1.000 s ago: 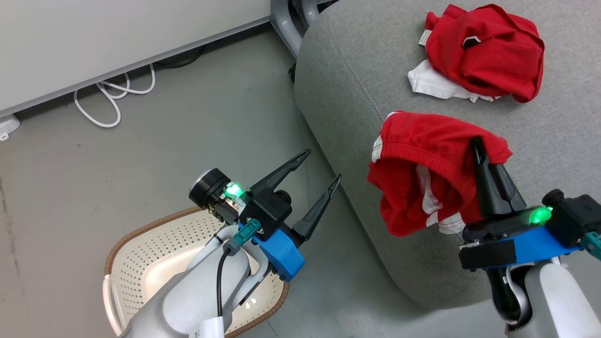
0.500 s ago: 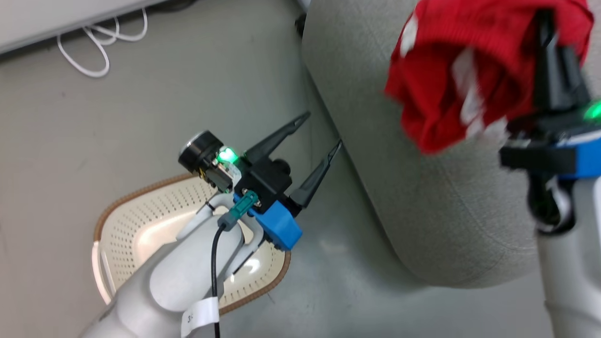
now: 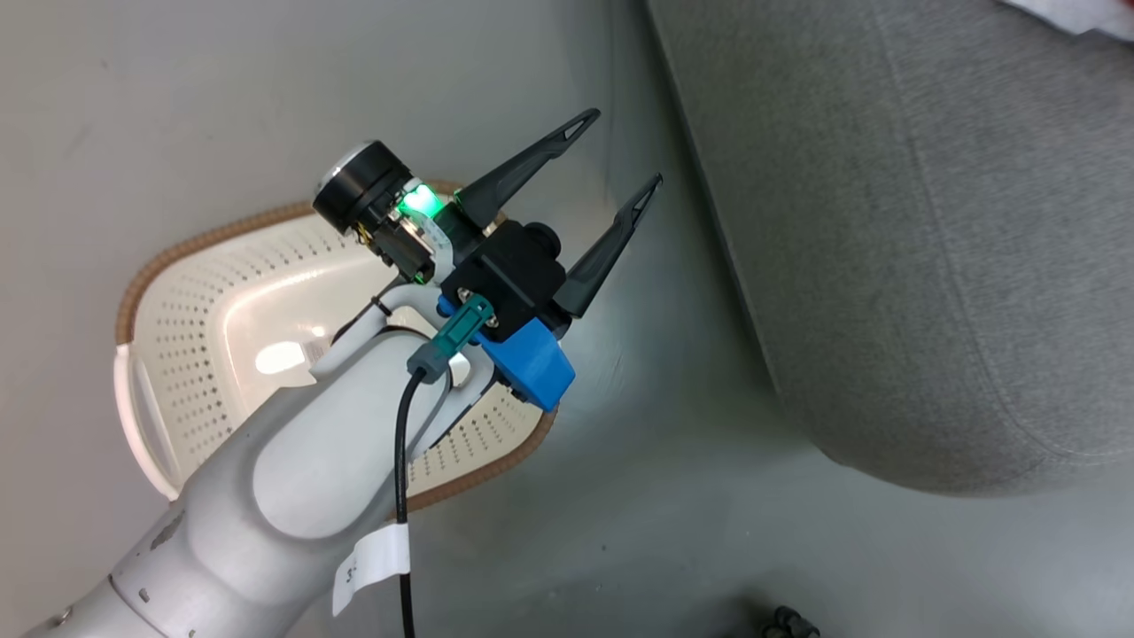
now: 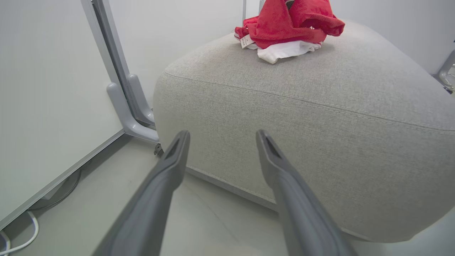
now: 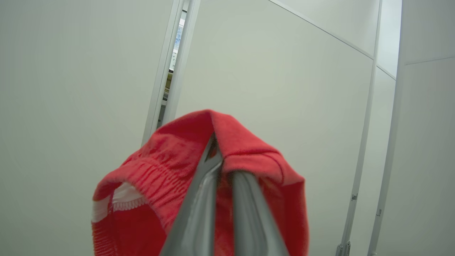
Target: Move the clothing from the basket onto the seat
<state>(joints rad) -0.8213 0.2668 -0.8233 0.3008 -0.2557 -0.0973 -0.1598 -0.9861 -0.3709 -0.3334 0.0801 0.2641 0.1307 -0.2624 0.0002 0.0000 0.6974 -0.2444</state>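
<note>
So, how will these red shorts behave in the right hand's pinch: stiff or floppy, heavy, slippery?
Floppy: the shorts drape limply around the shut right hand, so they'll probably crumple wherever dropped. Likely light, since a pinch on one fold carries them. The knit looks grippy, so it may cling on release.

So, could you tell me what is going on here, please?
The robot is moving laundry from a grey seat to a basket. Its right gripper is shut on red shorts, held up in the air. The left gripper is open and empty, pointing at the seat's side by the basket, whose uncovered part looks bare. Another red-and-white garment lies on the seat.
</note>
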